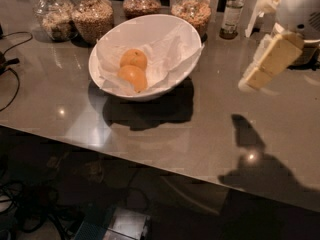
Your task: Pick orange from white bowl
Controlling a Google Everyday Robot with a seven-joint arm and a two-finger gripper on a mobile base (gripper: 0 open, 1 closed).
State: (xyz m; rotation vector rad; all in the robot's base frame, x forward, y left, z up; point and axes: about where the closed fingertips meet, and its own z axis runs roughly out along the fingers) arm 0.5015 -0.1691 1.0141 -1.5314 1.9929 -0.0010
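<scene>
A large glossy white bowl (186,63) with a slanted rim stands on the grey counter, left of centre, lined with crumpled white paper. Two oranges lie in it, one (134,59) behind and one (133,77) in front, touching each other. My gripper (252,80) hangs above the counter at the right, cream-coloured, pointing down and to the left. It is well to the right of the bowl, touches nothing and holds nothing. Its shadow falls on the counter below it.
Several glass jars of grains (92,15) and a small bottle (231,14) stand along the back edge behind the bowl. A stack of pale plates (306,51) sits at the far right behind the arm. Cables (10,64) lie at the left. The counter's front edge runs diagonally below.
</scene>
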